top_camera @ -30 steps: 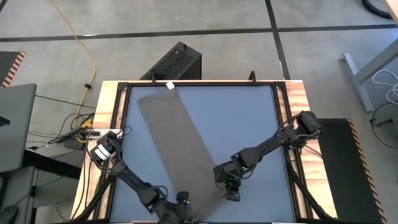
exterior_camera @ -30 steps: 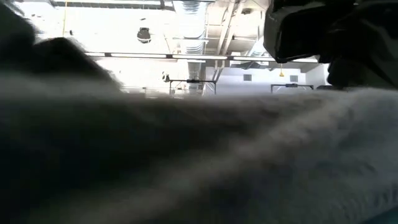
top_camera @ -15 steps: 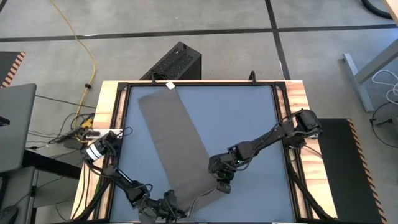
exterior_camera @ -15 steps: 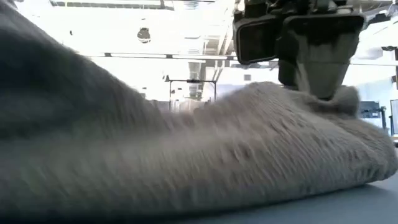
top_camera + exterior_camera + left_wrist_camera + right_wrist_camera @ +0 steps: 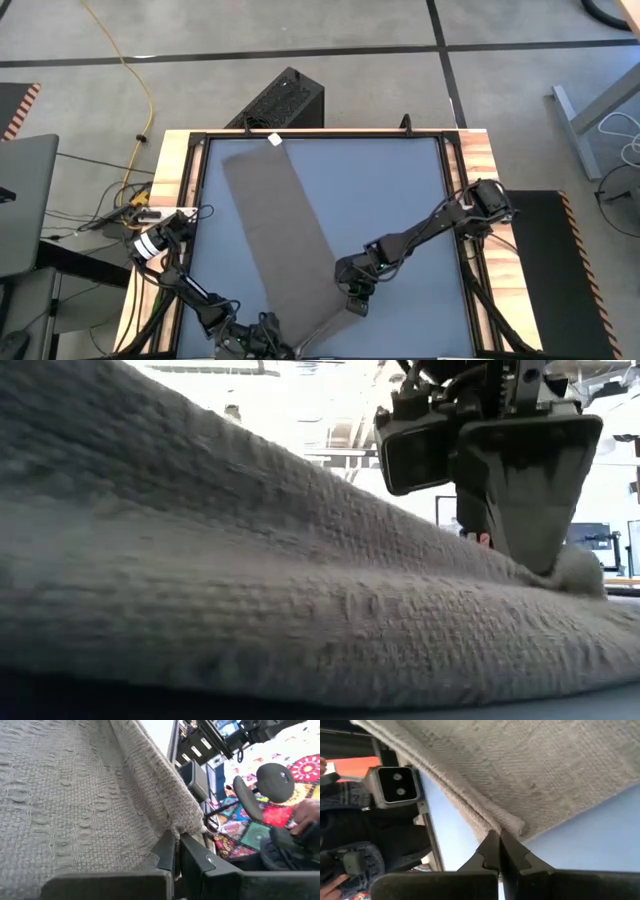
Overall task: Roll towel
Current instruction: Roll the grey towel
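Currently see towel (image 5: 283, 229) lying diagonally across blue surface (image 5: 390, 190), white tag (image 5: 274, 138) at far edge. My left gripper (image 5: 176, 851) clenched on near left corner, right gripper (image 5: 499, 845) clenched on near right corner. Near end lifted and folded over. Person's hand (image 5: 306, 813) beyond surface.

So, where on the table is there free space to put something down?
Bare mat lies right of the towel, up to the far rail above the right arm. A narrower strip runs along its left. The near edge is crowded: the left gripper and right gripper hold towel corners.
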You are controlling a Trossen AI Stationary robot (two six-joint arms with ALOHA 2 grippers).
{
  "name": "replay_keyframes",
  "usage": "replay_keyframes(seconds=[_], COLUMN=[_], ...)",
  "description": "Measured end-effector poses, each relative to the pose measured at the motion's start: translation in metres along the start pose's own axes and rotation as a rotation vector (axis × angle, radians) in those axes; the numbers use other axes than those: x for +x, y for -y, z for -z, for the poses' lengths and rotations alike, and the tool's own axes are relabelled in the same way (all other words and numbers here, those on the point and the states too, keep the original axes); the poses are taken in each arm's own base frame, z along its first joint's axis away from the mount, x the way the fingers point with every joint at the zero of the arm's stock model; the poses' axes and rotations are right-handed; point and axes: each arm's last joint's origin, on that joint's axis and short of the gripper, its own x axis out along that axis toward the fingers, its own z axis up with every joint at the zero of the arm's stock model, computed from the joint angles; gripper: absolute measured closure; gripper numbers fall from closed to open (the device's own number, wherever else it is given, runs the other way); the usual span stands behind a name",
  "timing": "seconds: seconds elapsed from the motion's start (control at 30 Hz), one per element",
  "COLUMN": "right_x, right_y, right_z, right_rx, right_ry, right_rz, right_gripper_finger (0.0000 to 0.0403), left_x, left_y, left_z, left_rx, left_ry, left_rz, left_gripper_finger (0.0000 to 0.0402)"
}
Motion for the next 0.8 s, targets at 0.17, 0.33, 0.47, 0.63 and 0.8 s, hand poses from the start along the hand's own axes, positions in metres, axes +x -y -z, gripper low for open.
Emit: replay_keyframes(seconds=[0.17, 0.33, 0.47, 0.63, 0.8], right_x=[0.006, 0.014, 0.018, 0.018, 0.017], right_y=[0.003, 0.007, 0.008, 0.009, 0.01], right_z=[-0.001, -0.003, -0.002, -0.003, -0.004], right_rx=[0.034, 0.054, 0.048, 0.051, 0.056], right_ry=[0.029, 0.07, 0.077, 0.093, 0.098], right_rz=[0.021, 0.063, 0.067, 0.084, 0.086], right_gripper_finger=[0.0386, 0.0386, 0.0386, 0.0386, 0.0386], left_x=[0.0, 0.001, -0.001, -0.012, -0.029], left_y=[0.0, 0.0, 0.002, 0.006, 0.02], left_z=[-0.001, -0.001, -0.004, -0.012, -0.032], left_rx=[-0.029, -0.017, -0.019, 0.009, 0.079], left_ry=[-0.003, -0.014, -0.071, -0.185, -0.153], left_rz=[-0.005, -0.004, 0.004, -0.052, -0.106], left_gripper_finger=[0.0391, 0.0349, 0.0315, 0.0286, 0.0282])
